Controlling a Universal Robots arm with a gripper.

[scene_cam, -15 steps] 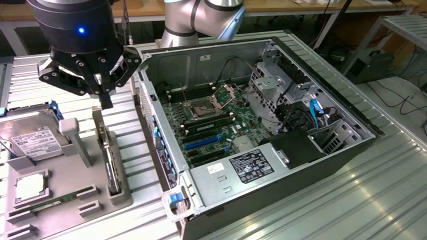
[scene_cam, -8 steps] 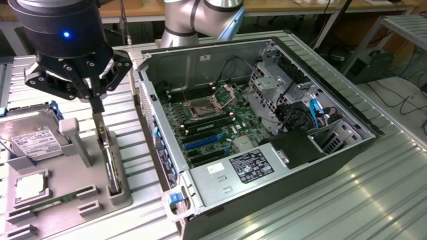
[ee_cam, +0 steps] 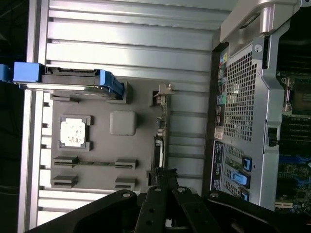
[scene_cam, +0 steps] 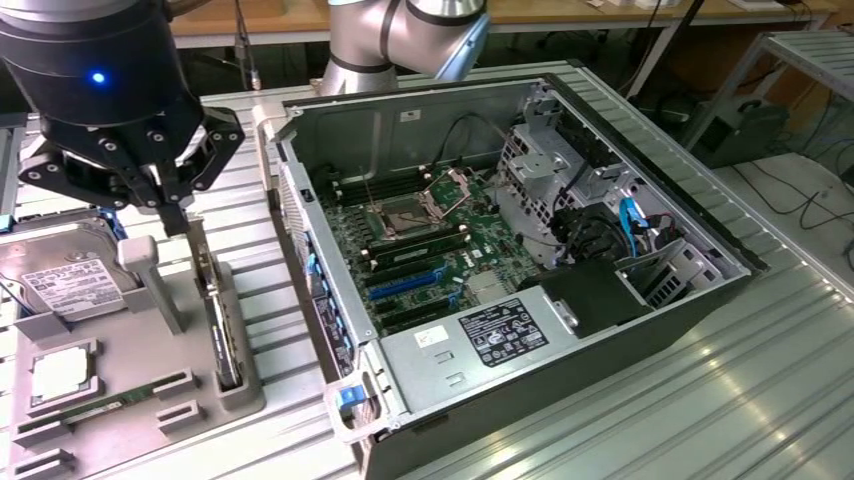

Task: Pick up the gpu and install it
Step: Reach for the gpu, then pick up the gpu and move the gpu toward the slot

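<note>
Hovering closed, the claw (scene_cam: 175, 222) — above the gpu (scene_cam: 218, 310) standing in its tray (scene_cam: 140, 352)

arm (scene_cam: 363, 45): silver tube, grey joint caps | wrist housing (scene_cam: 94, 45): black, blue light | claw (scene_cam: 175, 218): black linked bars, pale screws

Exterior view high, oblique; wrist view close, straight down; shared: tray (scene_cam: 140, 375), case (scene_cam: 561, 400)

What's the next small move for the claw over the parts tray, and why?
Probably open the claw where it is. Its fingers are pressed together just above the thin black expansion card, which stands on edge in a slot of the grey moulded tray. While shut, they could not straddle the card's top edge. I cannot tell whether they touch it.
</note>
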